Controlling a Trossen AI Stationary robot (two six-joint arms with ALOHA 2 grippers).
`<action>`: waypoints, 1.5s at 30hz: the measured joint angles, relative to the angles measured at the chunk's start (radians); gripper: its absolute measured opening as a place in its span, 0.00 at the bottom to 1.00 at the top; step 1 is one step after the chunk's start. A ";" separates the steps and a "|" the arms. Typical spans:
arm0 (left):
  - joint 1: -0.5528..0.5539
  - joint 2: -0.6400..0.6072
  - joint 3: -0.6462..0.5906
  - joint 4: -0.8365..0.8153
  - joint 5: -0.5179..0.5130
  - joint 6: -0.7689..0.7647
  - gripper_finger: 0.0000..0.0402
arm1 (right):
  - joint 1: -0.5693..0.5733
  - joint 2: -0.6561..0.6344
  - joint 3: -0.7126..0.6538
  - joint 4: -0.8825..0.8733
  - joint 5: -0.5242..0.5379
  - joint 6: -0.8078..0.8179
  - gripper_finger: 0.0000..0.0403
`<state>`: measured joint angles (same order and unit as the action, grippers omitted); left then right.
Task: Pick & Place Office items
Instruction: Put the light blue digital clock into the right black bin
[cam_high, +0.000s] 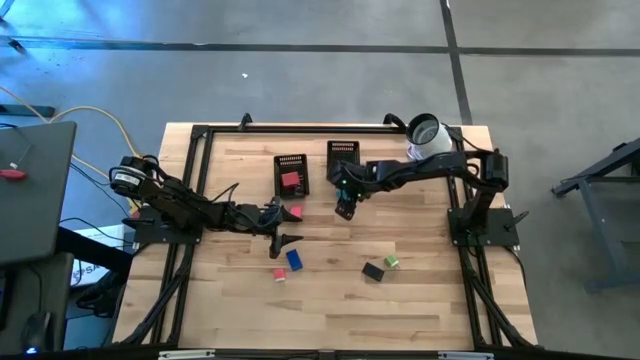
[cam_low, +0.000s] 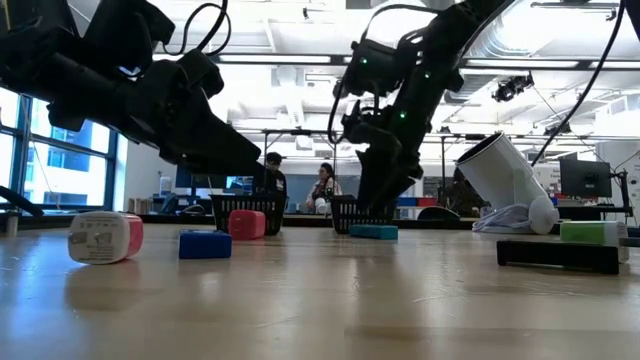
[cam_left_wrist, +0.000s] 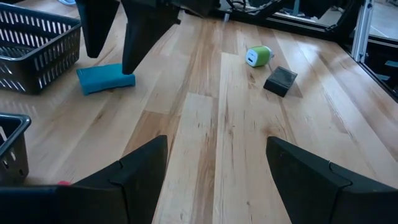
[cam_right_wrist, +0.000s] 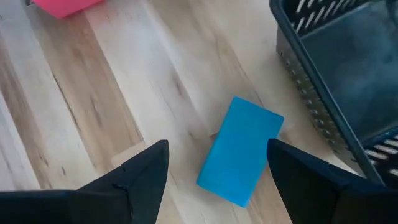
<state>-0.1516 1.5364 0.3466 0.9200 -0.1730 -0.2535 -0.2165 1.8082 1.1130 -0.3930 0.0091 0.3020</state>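
The office items are small blocks lying flat on the wooden table. A teal block (cam_right_wrist: 239, 151) lies beside the right mesh tray (cam_right_wrist: 348, 74). My right gripper (cam_right_wrist: 217, 149) points steeply down over it, open, one finger on either side and not touching. My left gripper (cam_left_wrist: 217, 146) is open near the table's middle left (cam_high: 285, 228), with nothing between its fingers. A pink block (cam_high: 295, 212) lies close to it. Nearer the front are a blue block (cam_high: 294, 259), a small red-and-white one (cam_high: 279, 274), a black one (cam_high: 373, 271) and a green one (cam_high: 391, 262). A red block (cam_high: 290, 181) sits in the left tray (cam_high: 292, 163).
Two black mesh trays stand side by side at the table's far middle. A white cylinder (cam_high: 425, 135) lies at the far right corner. Black frame rails (cam_high: 200, 180) run along the table's edges. Bare wood lies along the near edge.
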 joint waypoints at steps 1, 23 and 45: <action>0.000 0.000 0.000 0.000 0.000 0.000 0.66 | -0.003 0.007 0.000 0.001 -0.010 0.006 0.64; 0.000 0.000 0.000 -0.004 0.000 -0.002 0.66 | -0.039 0.086 0.000 -0.043 -0.017 0.046 0.64; -0.001 0.000 0.000 -0.007 0.000 -0.007 0.66 | 0.008 0.113 0.000 -0.008 -0.023 0.007 0.32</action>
<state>-0.1524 1.5363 0.3470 0.9127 -0.1726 -0.2604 -0.2088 1.9211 1.1133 -0.4007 -0.0135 0.3090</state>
